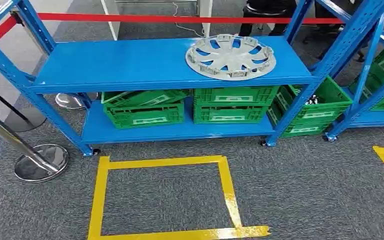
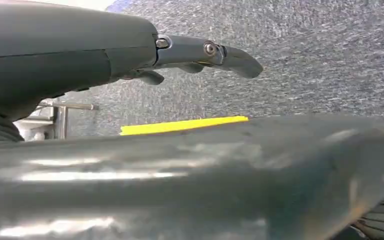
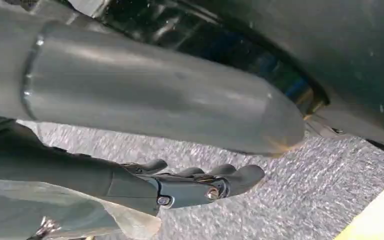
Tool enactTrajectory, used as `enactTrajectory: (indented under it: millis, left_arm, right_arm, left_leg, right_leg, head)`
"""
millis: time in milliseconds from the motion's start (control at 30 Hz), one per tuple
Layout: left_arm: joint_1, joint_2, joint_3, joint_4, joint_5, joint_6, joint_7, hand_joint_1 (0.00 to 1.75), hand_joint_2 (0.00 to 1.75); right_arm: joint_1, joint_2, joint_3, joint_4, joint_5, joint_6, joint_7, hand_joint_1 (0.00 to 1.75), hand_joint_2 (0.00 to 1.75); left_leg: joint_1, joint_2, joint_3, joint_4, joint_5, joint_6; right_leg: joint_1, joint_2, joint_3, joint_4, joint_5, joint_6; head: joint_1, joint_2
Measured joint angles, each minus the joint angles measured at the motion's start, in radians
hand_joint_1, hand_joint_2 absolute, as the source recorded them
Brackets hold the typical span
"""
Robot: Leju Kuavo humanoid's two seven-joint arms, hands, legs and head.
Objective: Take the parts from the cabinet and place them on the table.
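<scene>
Grey wheel cover [image 1: 230, 56] on blue shelf [image 1: 130, 65]

The head view looks forward and down from high on the body at a blue metal shelving rack [image 1: 145, 65], near enough that its top shelf and lower shelf both show, with grey carpet [image 1: 300, 190] and a square of yellow floor tape [image 1: 162, 162] in front.

The left wrist view sits close behind the left hand [image 2: 130, 55], facing along its outstretched fingers [image 2: 230, 55] toward the same grey carpet, where a strip of yellow tape lies beyond the fingertips.

The right wrist view sits equally close behind the right hand [image 3: 180, 187], looking past its fingers [image 3: 240, 177] at carpet and a yellow tape edge beside them.
</scene>
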Motion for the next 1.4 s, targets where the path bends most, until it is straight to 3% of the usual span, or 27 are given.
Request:
enactTrajectory:
  millis: [67, 100, 133, 233, 300, 333, 400, 433, 467, 500, 533, 600, 633, 733, 800, 867, 933, 967, 1000, 1033, 1100, 1133, 1167, 1267, 1300, 1333, 1400]
  left_arm:
    - [0.000, -0.001, 0.000, 0.000, -0.003, 0.000, 0.000, 0.00, 0.00]
    - [0.000, -0.002, 0.000, 0.000, -0.003, 0.000, 0.001, 0.00, 0.00]
    - [-0.001, -0.002, 0.000, 0.000, -0.003, -0.002, 0.002, 0.00, 0.00]
    - [-0.002, -0.003, 0.000, 0.000, -0.007, -0.003, 0.005, 0.00, 0.00]
    - [-0.002, 0.000, 0.000, 0.000, -0.009, -0.003, 0.005, 0.00, 0.00]
    - [-0.002, 0.000, 0.000, 0.000, -0.009, -0.003, 0.005, 0.00, 0.00]
    - [-0.002, 0.000, 0.000, 0.000, -0.010, -0.003, 0.005, 0.00, 0.00]
    - [-0.001, 0.000, 0.000, 0.000, -0.010, -0.003, 0.005, 0.00, 0.00]
    - [0.002, 0.001, 0.000, 0.000, -0.010, -0.003, 0.005, 0.00, 0.00]
    - [0.004, 0.002, 0.000, 0.000, -0.010, -0.003, 0.005, 0.00, 0.00]
    - [0.005, 0.003, 0.001, 0.000, -0.010, -0.003, 0.005, 0.00, 0.00]
    - [0.004, 0.004, 0.001, 0.000, -0.012, -0.003, 0.004, 0.00, 0.00]
    - [0.002, 0.004, 0.001, 0.000, -0.012, -0.002, 0.003, 0.00, 0.00]
    - [0.003, 0.003, 0.001, 0.000, -0.015, 0.000, 0.003, 0.00, 0.00]
    - [0.006, 0.005, 0.002, 0.000, -0.016, 0.000, 0.003, 0.00, 0.00]
    - [0.003, 0.005, 0.002, 0.000, -0.016, -0.001, 0.003, 0.00, 0.00]
    - [0.004, 0.003, 0.002, 0.000, -0.016, -0.004, 0.003, 0.00, 0.00]
    - [0.005, 0.003, 0.003, 0.000, -0.016, -0.006, 0.003, 0.00, 0.00]
    - [0.005, 0.004, 0.003, 0.000, -0.016, -0.006, 0.005, 0.00, 0.00]
    - [0.005, 0.004, 0.003, 0.000, -0.016, -0.006, 0.005, 0.00, 0.00]
    - [0.005, 0.003, 0.003, 0.000, -0.016, -0.006, 0.005, 0.00, 0.00]
    - [0.005, 0.003, 0.003, 0.000, -0.016, -0.006, 0.005, 0.00, 0.00]
    - [0.005, 0.003, 0.003, 0.000, -0.016, -0.008, 0.005, 0.00, 0.00]
    - [0.003, 0.003, 0.004, 0.000, -0.017, -0.009, 0.000, 0.00, 0.00]
    - [0.003, 0.006, 0.005, 0.000, -0.018, 0.000, -0.005, 0.00, 0.00]
    - [0.003, 0.007, 0.006, 0.000, -0.020, 0.004, -0.011, 0.00, 0.00]
    - [0.003, 0.008, 0.006, 0.000, -0.025, 0.005, -0.016, 0.00, 0.00]
  right_arm:
    - [-0.002, 0.000, 0.000, 0.000, 0.002, 0.002, 0.013, 0.00, 0.00]
    - [-0.003, -0.001, 0.000, 0.000, 0.003, 0.003, 0.016, 0.00, 0.00]
    - [-0.005, -0.002, 0.000, 0.000, 0.003, 0.003, 0.022, 0.00, 0.00]
    - [-0.002, -0.002, 0.000, 0.000, 0.006, 0.007, 0.031, 0.00, 0.00]
    - [0.000, 0.000, 0.000, 0.000, 0.006, 0.012, 0.034, 0.00, 0.00]
    - [-0.001, 0.000, 0.000, 0.000, 0.006, 0.014, 0.035, 0.00, 0.00]
    - [-0.002, 0.000, 0.000, 0.000, 0.006, 0.021, 0.038, 0.00, 0.00]
    - [0.000, 0.000, 0.000, 0.000, 0.006, 0.023, 0.040, 0.00, 0.00]
    - [0.001, 0.000, -0.001, 0.000, 0.006, 0.025, 0.041, 0.00, 0.00]
    - [0.002, 0.000, -0.001, 0.000, 0.005, 0.026, 0.041, 0.00, 0.00]
    - [0.002, 0.000, -0.001, 0.000, 0.005, 0.028, 0.041, 0.00, 0.00]
    - [0.002, 0.000, -0.001, 0.000, 0.004, 0.029, 0.041, 0.00, 0.00]
    - [0.002, 0.000, -0.002, 0.000, 0.004, 0.029, 0.041, 0.00, 0.00]
    - [0.001, 0.000, -0.002, 0.000, 0.002, 0.031, 0.041, 0.00, 0.00]
    - [0.001, 0.000, -0.002, 0.000, 0.002, 0.032, 0.041, 0.00, 0.00]
    - [0.001, 0.000, -0.002, 0.000, 0.002, 0.033, 0.041, 0.00, 0.00]
    - [0.002, 0.000, -0.002, 0.000, 0.001, 0.037, 0.040, 0.00, 0.00]
    - [0.002, 0.000, -0.003, 0.000, 0.001, 0.040, 0.038, 0.00, 0.00]
    - [0.001, 0.000, -0.003, 0.000, 0.002, 0.042, 0.037, 0.00, 0.00]
    - [0.000, 0.000, -0.003, 0.000, 0.002, 0.042, 0.037, 0.00, 0.00]
    - [0.000, 0.000, -0.003, 0.000, 0.002, 0.042, 0.039, 0.00, 0.00]
    - [0.000, -0.001, -0.003, 0.000, 0.002, 0.042, 0.039, 0.00, 0.00]
    - [-0.001, -0.001, -0.003, 0.000, 0.002, 0.043, 0.039, 0.00, 0.00]
    - [0.005, -0.002, -0.003, 0.000, -0.004, 0.056, 0.026, 0.00, 0.00]
    - [0.005, 0.000, -0.005, 0.000, -0.005, 0.060, 0.021, 0.00, 0.00]
    - [0.005, 0.000, -0.006, 0.000, -0.005, 0.063, 0.017, 0.00, 0.00]
    - [0.001, 0.000, -0.010, 0.000, -0.006, 0.065, 0.012, 0.00, 0.00]
  left_leg:
    - [-0.002, -0.002, 0.005, 0.001, -0.002, 0.000]
    - [-0.003, -0.002, 0.007, 0.002, -0.004, -0.002]
    - [-0.012, -0.001, 0.004, 0.007, -0.007, -0.008]
    - [-0.006, 0.000, 0.000, 0.004, -0.001, -0.021]
    - [-0.005, -0.001, -0.002, 0.018, -0.017, -0.034]
    - [-0.004, 0.000, -0.020, 0.057, -0.046, -0.041]
    - [0.001, 0.000, -0.090, 0.214, -0.124, -0.051]
    - [0.002, 0.000, -0.123, 0.286, -0.149, -0.054]
    - [0.004, 0.000, -0.138, 0.319, -0.150, -0.055]
    - [0.007, 0.000, -0.128, 0.298, -0.123, -0.056]
    - [0.009, 0.000, -0.103, 0.241, -0.083, -0.055]
    - [0.010, 0.000, -0.015, 0.054, 0.008, -0.052]
    - [0.006, -0.001, 0.006, 0.013, -0.006, -0.050]
    - [0.001, -0.002, -0.001, 0.008, -0.005, -0.032]
    - [0.009, -0.001, 0.004, -0.006, 0.005, -0.013]
    - [0.007, -0.001, 0.000, -0.007, 0.007, -0.002]
    - [0.003, 0.001, -0.001, -0.007, 0.008, -0.001]
    - [0.002, 0.001, -0.001, -0.006, 0.007, 0.000]
    - [-0.001, 0.001, 0.000, -0.006, 0.007, 0.000]
    - [-0.002, 0.000, 0.002, -0.006, 0.007, 0.001]
    - [-0.005, -0.002, 0.007, -0.006, 0.005, 0.000]
    - [-0.006, -0.002, 0.008, -0.006, 0.004, -0.002]
    - [-0.012, -0.002, 0.002, 0.002, 0.000, -0.008]
    - [-0.009, -0.001, -0.001, -0.002, 0.005, -0.022]
    - [-0.009, -0.001, -0.002, 0.004, -0.002, -0.028]
    - [-0.007, 0.000, -0.009, 0.026, -0.019, -0.035]
    - [0.000, 0.000, -0.072, 0.165, -0.095, -0.048]
  right_leg:
    - [0.002, 0.000, 0.080, -0.166, 0.092, -0.011]
    - [0.005, -0.001, 0.123, -0.256, 0.121, -0.019]
    - [0.008, -0.002, 0.134, -0.278, 0.107, -0.021]
    - [0.011, 0.002, 0.139, -0.283, 0.109, -0.023]
    - [0.002, -0.002, 0.145, -0.297, 0.117, -0.035]
    - [0.001, -0.002, 0.146, -0.298, 0.118, -0.039]
    - [0.001, -0.004, 0.145, -0.297, 0.117, -0.040]
    - [0.001, -0.005, 0.145, -0.297, 0.116, -0.041]
    - [0.001, -0.005, 0.146, -0.297, 0.116, -0.041]
    - [0.001, -0.004, 0.147, -0.297, 0.116, -0.041]
    - [0.001, -0.002, 0.149, -0.297, 0.116, -0.041]
    - [0.000, -0.001, 0.155, -0.297, 0.113, -0.036]
    - [0.006, -0.001, 0.155, -0.295, 0.110, -0.029]
    - [0.004, -0.001, 0.150, -0.298, 0.114, -0.011]
    - [0.001, 0.000, 0.142, -0.295, 0.106, -0.001]
    - [0.002, 0.000, 0.096, -0.191, 0.039, 0.002]
    - [0.002, 0.000, 0.016, -0.021, -0.029, 0.006]
    - [0.003, 0.000, -0.005, 0.020, -0.034, 0.006]
    - [0.003, 0.000, -0.001, 0.011, -0.014, 0.004]
    - [0.004, 0.000, 0.023, -0.038, 0.023, 0.000]
    - [0.007, 0.000, 0.115, -0.225, 0.116, -0.013]
    - [0.009, 0.000, 0.143, -0.279, 0.109, -0.018]
    - [0.010, 0.000, 0.149, -0.303, 0.106, -0.018]
    - [0.013, 0.003, 0.149, -0.294, 0.109, -0.027]
    - [0.004, 0.001, 0.154, -0.304, 0.115, -0.034]
    - [0.004, 0.000, 0.155, -0.304, 0.115, -0.036]
    - [0.004, -0.002, 0.157, -0.304, 0.113, -0.043]
  head:
    - [0.000, 0.000]
    - [0.000, 0.000]
    - [-0.001, 0.000]
    - [-0.002, 0.000]
    - [-0.001, 0.000]
    - [-0.010, 0.000]
    - [-0.011, 0.000]
    - [-0.010, 0.000]
    - [-0.011, 0.000]
    - [-0.011, 0.000]
    - [-0.011, 0.000]
    - [-0.011, 0.000]
    - [-0.010, 0.000]
    - [-0.011, 0.000]
    - [-0.011, 0.000]
    - [-0.004, 0.000]
    - [-0.005, 0.000]
    - [-0.004, 0.000]
    - [-0.005, 0.000]
    - [-0.003, 0.000]
    - [-0.004, 0.000]
    - [-0.005, 0.000]
    - [-0.005, 0.000]
    - [-0.005, 0.000]
    - [-0.005, 0.000]
    - [-0.009, 0.000]
    - [-0.014, 0.000]
